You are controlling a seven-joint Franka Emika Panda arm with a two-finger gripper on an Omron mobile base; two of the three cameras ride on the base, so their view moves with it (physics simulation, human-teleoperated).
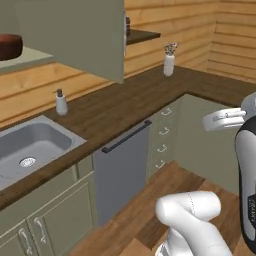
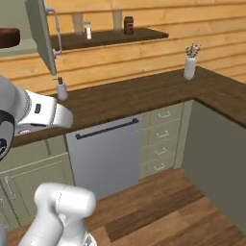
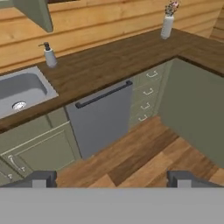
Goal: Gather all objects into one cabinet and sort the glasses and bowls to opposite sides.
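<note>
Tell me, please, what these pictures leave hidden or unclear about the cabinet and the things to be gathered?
- Brown bowl: cut off by the left edge in both base views.
- Cabinet interior: screened by its open door in the left base view.
- Small jars on the open shelf: too small to identify in the right base view.

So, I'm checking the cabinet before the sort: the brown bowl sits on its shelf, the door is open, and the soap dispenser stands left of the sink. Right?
Not quite. The soap dispenser stands to the right of the sink, as the left base view shows. The brown bowl does sit on the cabinet shelf, with the door open.
</note>
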